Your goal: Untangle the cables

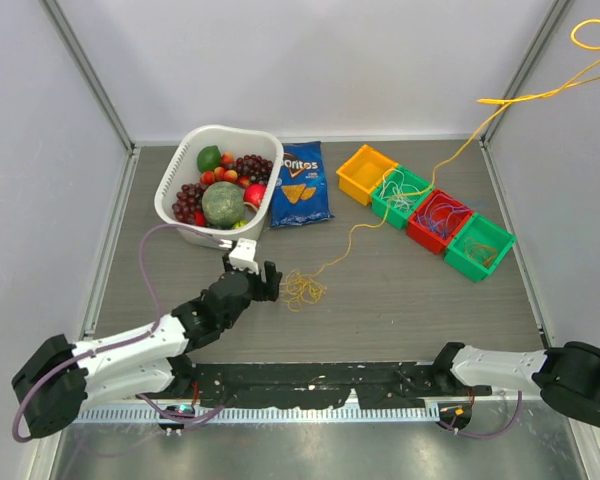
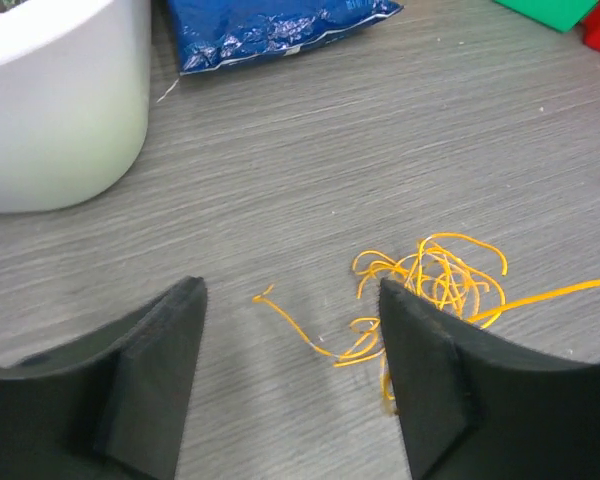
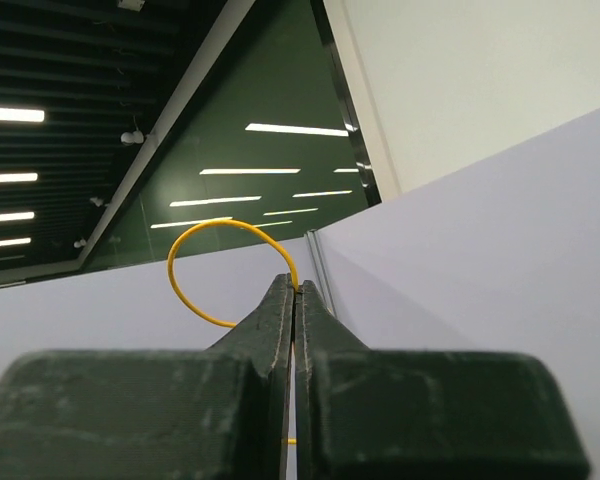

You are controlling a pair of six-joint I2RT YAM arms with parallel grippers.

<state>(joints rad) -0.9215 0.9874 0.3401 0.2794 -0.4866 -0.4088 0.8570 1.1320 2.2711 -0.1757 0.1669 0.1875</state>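
Note:
A tangle of yellow-orange cable lies on the table mid-front. My left gripper stands open just left of it and low over the table. In the left wrist view a loose cable end lies between the fingers, and the tangle sits by the right finger. One yellow strand rises from the tangle up to the far right. My right gripper is raised high there, shut on that yellow cable, with a loop sticking out of its tips. More cables lie in the bins.
Four small bins stand in a row at the back right: orange, green, red, green. A white basket of fruit and a blue Doritos bag stand behind the left gripper.

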